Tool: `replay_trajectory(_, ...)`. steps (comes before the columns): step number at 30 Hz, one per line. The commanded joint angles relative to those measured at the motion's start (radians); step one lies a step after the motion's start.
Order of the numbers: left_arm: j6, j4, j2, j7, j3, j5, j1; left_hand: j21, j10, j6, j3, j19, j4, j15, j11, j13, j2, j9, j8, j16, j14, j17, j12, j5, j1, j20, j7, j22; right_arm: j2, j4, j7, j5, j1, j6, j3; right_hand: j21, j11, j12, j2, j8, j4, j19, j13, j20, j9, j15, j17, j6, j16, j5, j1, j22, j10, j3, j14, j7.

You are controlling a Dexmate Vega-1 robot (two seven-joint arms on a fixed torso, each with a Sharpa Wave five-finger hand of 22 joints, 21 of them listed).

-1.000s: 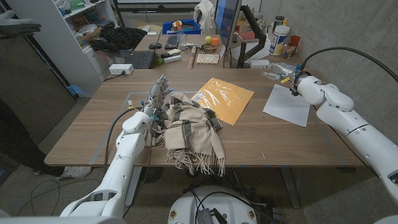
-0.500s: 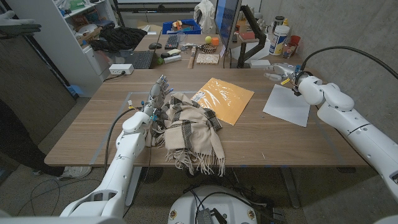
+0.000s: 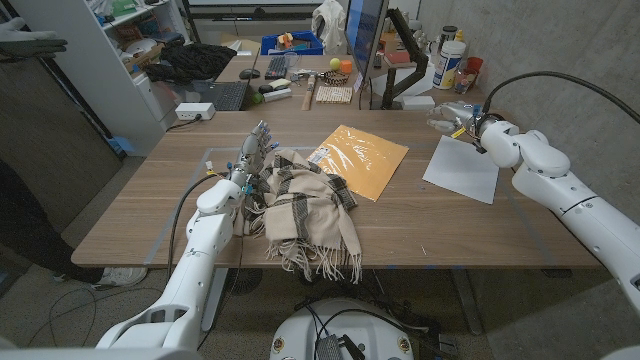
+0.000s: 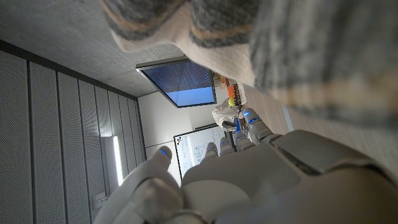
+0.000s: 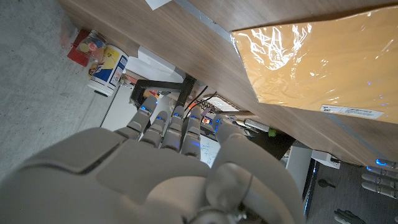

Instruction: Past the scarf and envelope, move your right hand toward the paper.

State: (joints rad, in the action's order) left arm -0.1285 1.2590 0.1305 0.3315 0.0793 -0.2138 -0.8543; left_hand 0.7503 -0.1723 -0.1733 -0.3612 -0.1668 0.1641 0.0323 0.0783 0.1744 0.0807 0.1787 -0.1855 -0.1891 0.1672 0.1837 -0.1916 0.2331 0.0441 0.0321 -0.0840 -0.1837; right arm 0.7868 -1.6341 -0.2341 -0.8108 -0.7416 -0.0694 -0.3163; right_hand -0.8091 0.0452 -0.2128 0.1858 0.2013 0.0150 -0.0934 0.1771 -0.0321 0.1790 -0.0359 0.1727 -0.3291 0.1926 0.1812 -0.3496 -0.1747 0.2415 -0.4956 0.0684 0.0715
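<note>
Three flat things lie on the wooden table point(image 3: 150, 205): a soft beige plaid scarf point(image 3: 305, 205), heaped limp; a stiffer glossy yellow padded envelope point(image 3: 360, 158), lying diagonally; a thin white paper sheet point(image 3: 462, 168) at the right, light and flimsy, best taken at an edge, long axis running away from the robot, slightly tilted

Right hand point(image 3: 452, 113) hovers just beyond the sheet's far edge, fingers apart, holding nothing; left hand point(image 3: 252, 152) stands empty, fingers spread, beside the scarf

Scarf, envelope and paper set out across the table

The envelope point(image 3: 360, 160) is placed between the scarf point(image 3: 305, 205) on the left and the paper point(image 3: 462, 168) on the right.
</note>
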Motion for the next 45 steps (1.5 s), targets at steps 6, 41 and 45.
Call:
replay_trajectory(6,0.001,-0.020,0.002,0.005,0.000,0.000,0.013,-0.007,-0.153,-0.122,0.005,-0.210,-0.001,0.006,-0.001,0.005,0.041,0.005,-0.006,-0.002,0.192,0.004,-0.005,0.005,0.005,0.011,-0.006,-0.004,0.006,0.025,-0.027,-0.106,0.032,-0.025,-0.044,0.000,0.002,-0.008,0.002,0.006,0.002,0.014,0.001,-0.052,0.004,-0.043,0.002,-0.021,0.006,-0.003,-0.020,-0.001,0.018,-0.011,0.019,0.005)
replay_trajectory(41,-0.002,-0.036,0.003,0.010,0.008,0.000,0.019,-0.011,-0.153,-0.122,0.009,-0.209,0.000,0.007,-0.003,0.005,0.042,0.005,-0.005,-0.002,0.192,0.004,-0.005,0.006,0.005,0.010,-0.005,-0.004,-0.010,0.053,-0.167,-0.240,0.079,-0.108,-0.112,0.005,0.018,-0.004,0.001,0.000,0.006,0.020,0.001,-0.051,0.004,-0.050,0.003,-0.036,0.002,-0.003,-0.037,-0.002,0.025,-0.013,0.019,0.021)
replay_trajectory(45,-0.002,-0.037,0.003,0.011,0.008,0.000,0.020,-0.011,-0.154,-0.123,0.009,-0.209,0.000,0.005,-0.003,0.005,0.042,0.006,-0.004,-0.002,0.193,0.004,-0.004,0.006,0.005,0.010,-0.006,-0.004,-0.010,0.053,-0.179,-0.249,0.083,-0.113,-0.116,0.006,0.018,-0.004,0.000,0.000,0.006,0.020,0.001,-0.050,0.004,-0.050,0.003,-0.036,0.002,-0.003,-0.038,-0.002,0.024,-0.013,0.019,0.022)
